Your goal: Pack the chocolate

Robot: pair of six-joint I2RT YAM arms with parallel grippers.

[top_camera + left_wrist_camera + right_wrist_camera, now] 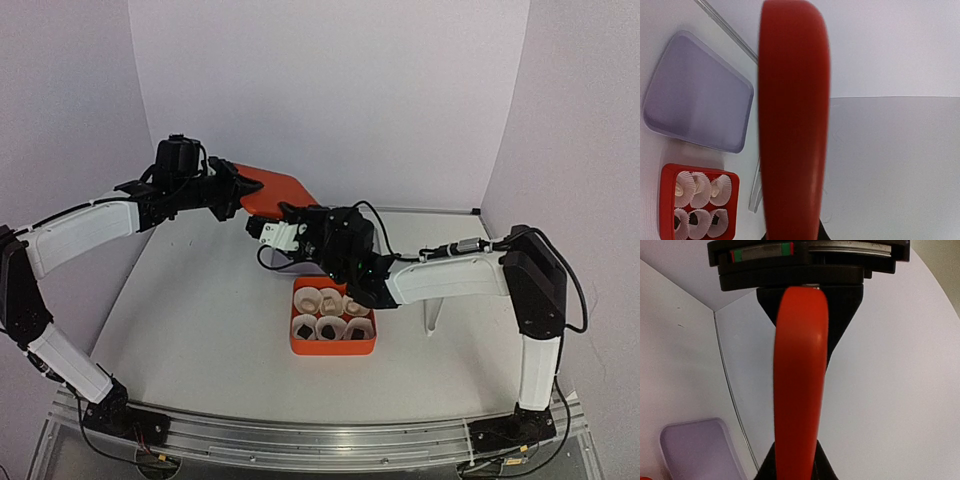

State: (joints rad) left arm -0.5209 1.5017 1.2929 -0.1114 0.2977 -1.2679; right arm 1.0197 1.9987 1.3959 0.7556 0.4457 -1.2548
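Left gripper (240,191) clamped on smooth orange-red rounded plastic lid (272,188), held aloft; right gripper opening, letting go of it. Dark and cream chocolate lumps (326,330) sit in fluted white paper cups (304,327) inside orange-red box (332,350) on matte white surface (200,320).
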